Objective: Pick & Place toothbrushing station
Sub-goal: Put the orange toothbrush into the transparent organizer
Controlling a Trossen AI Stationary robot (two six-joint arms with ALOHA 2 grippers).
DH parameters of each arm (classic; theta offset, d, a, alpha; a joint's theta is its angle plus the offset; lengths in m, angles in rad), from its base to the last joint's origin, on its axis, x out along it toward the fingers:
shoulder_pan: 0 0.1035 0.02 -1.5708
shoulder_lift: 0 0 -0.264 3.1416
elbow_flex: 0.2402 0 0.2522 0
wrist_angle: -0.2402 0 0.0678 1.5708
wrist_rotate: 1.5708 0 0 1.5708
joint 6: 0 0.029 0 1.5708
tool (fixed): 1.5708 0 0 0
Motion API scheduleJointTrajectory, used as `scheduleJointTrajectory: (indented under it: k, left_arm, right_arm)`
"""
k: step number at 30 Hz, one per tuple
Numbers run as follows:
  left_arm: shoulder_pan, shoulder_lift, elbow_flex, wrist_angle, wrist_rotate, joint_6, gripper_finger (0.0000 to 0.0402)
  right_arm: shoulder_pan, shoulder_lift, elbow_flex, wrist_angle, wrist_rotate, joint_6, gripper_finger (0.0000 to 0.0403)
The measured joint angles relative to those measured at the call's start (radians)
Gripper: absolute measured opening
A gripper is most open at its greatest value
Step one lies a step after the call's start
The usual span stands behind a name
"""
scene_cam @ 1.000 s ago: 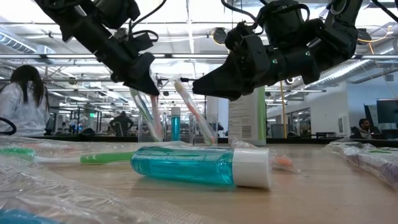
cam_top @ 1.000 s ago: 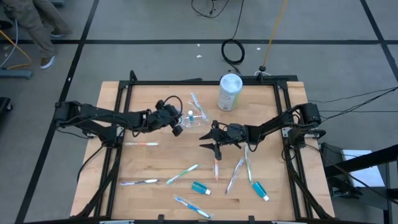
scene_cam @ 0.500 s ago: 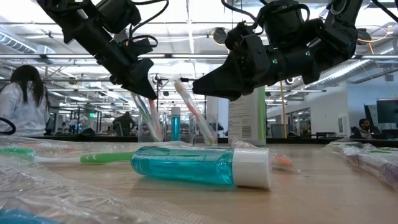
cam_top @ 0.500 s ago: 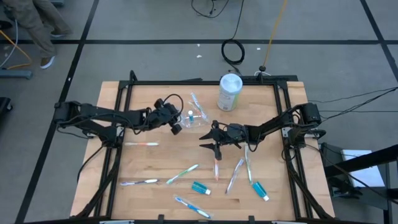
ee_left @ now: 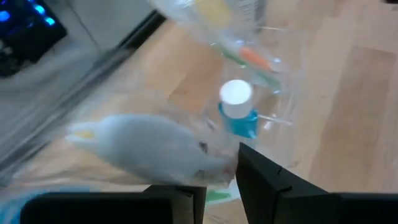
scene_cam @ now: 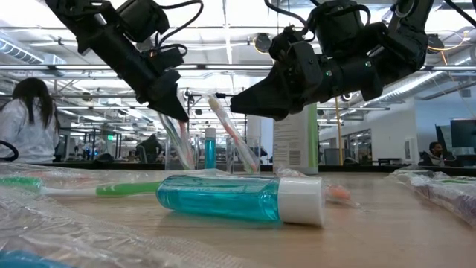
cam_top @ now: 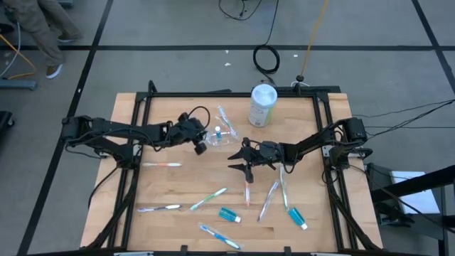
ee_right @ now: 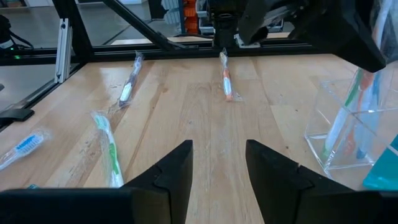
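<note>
Judged roughly a third done — a few items stand in the clear cup (cam_top: pixel 222 135), most still lie out on the table (cam_top: pixel 178 178).

Left side of the tabletop: one wrapped toothbrush (cam_top: pixel 161 164) lies toward the left edge at mid-depth; another (cam_top: pixel 159 208) nearer the front-left corner; a green-handled brush (cam_top: pixel 208 198) sits just right of it, pointing toward centre.

Left gripper (cam_top: pixel 201 145) hangs just beside the cup on its left, over the rear-centre area; in the left wrist view its fingers (ee_left: pixel 267 186) stand a narrow gap apart with a pale wrapped piece lying against them — whether it is actually gripped, cannot tell.

Cup contents: a few brushes (scene_cam: pixel 227 141) leaning upright and one blue mouthwash bottle (scene_cam: pixel 210 147); the right wrist view shows green and orange handles inside.

Centre front: a blue bottle (cam_top: pixel 228 214); a blue brush (cam_top: pixel 219 237) near the front edge; an orange brush (cam_top: pixel 247 192) below the right gripper.

Right gripper (cam_top: pixel 238 161) hovers mid-table, right of the cup — fingers apart, nothing between them.

Further right: two brushes (cam_top: pixel 269 201) and a second loose bottle (cam_top: pixel 297 217); the white-and-green canister (cam_top: pixel 262 105) stands by the rear edge.
</note>
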Motion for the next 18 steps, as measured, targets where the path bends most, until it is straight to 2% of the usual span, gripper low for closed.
scheduleJointTrajectory:
  k: [4,9,13,15,18]
  left_arm:
    - [0.0,0.0,0.0,0.008,-0.009,0.058,0.0086]
    - [0.0,0.0,0.0,0.0,0.022,0.02,0.0086]
    - [0.002,0.0,0.0,0.0,0.021,0.058,0.0086]
    - [0.007,0.0,0.0,-0.003,0.023,0.044,0.0091]
    - [0.009,0.0,0.0,-0.01,0.022,0.017,0.0114]
  right_arm:
    - [0.0,0.0,0.0,0.0,0.0,0.0,0.0141]
    - [0.0,0.0,0.0,0.0,-0.003,0.0,0.0141]
    - [0.0,-0.019,0.0,-0.022,-0.005,0.06,0.0141]
    - [0.004,-0.054,0.0,-0.074,-0.006,0.075,0.0141]
    - [0.017,-0.132,0.0,-0.255,-0.002,0.043,0.0141]
